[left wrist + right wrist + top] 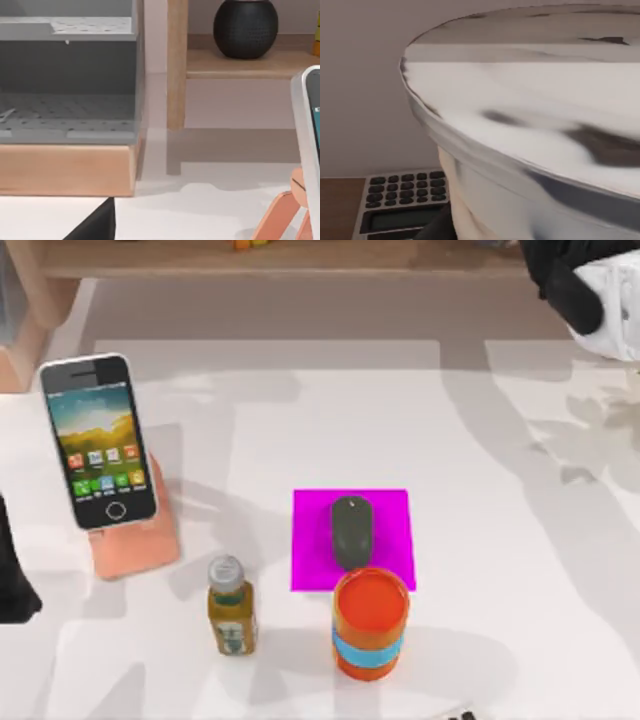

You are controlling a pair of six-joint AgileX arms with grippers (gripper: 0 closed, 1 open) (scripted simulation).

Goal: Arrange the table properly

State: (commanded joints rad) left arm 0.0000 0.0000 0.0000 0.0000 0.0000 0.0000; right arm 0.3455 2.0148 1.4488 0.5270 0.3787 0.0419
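Observation:
The white table (500, 540) carries a phone (97, 440) leaning on a salmon stand (135, 545) at the left. A dark mouse (351, 530) lies on a magenta mat (390, 515) at the middle. An orange cup (371, 625) with a blue band stands at the mat's front edge, and a small bottle (231, 608) with a grey cap stands left of it. At the far right corner my right gripper (570, 285) holds a white bowl (612, 300). That bowl (530, 125) hangs tilted above a calculator (402, 200). My left arm (12, 580) sits parked at the left edge.
A wooden shelf (250, 258) runs along the far side. Near the left arm a grey perforated rack (67, 85) sits on a wooden base beside a wooden post (176, 65). A round black object (245, 27) rests on the shelf board. A small dark item (462, 716) pokes in at the front edge.

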